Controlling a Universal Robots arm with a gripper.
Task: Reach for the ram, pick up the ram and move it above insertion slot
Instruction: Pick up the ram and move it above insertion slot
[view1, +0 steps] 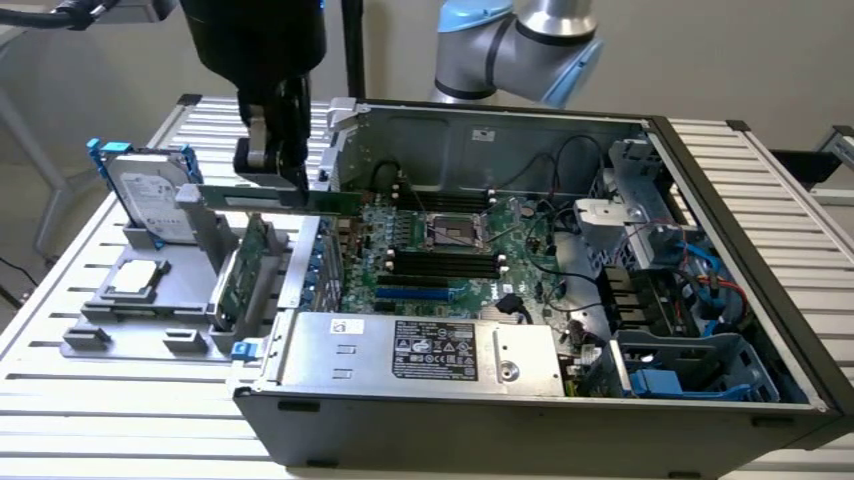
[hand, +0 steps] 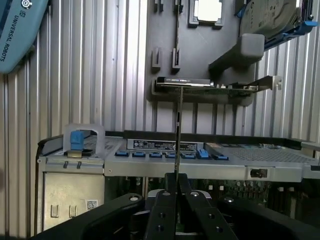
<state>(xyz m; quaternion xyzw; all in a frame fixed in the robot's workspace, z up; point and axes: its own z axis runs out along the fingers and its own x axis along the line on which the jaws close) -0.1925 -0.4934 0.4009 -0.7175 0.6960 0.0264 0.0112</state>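
The ram (view1: 287, 200), a thin green stick, hangs level in the air with my gripper (view1: 274, 180) shut on its middle. It is above the left wall of the open computer case (view1: 534, 420), between the grey parts holder and the motherboard. In the wrist view the ram (hand: 178, 130) appears edge-on as a thin dark line, clamped between my black fingers (hand: 167, 210) of the gripper (hand: 177, 197). The long black memory slots (view1: 441, 262) lie on the motherboard, lower and toward the exterior view's right of the ram.
A grey holder (view1: 94, 310) on the exterior view's left carries a silver hard drive with blue rails (view1: 154, 190), a processor chip (view1: 134, 278) and a green expansion card (view1: 240, 280). Inside the case, the power supply (view1: 414, 345) sits near the front, with cables and a drive cage (view1: 681, 370) to the right.
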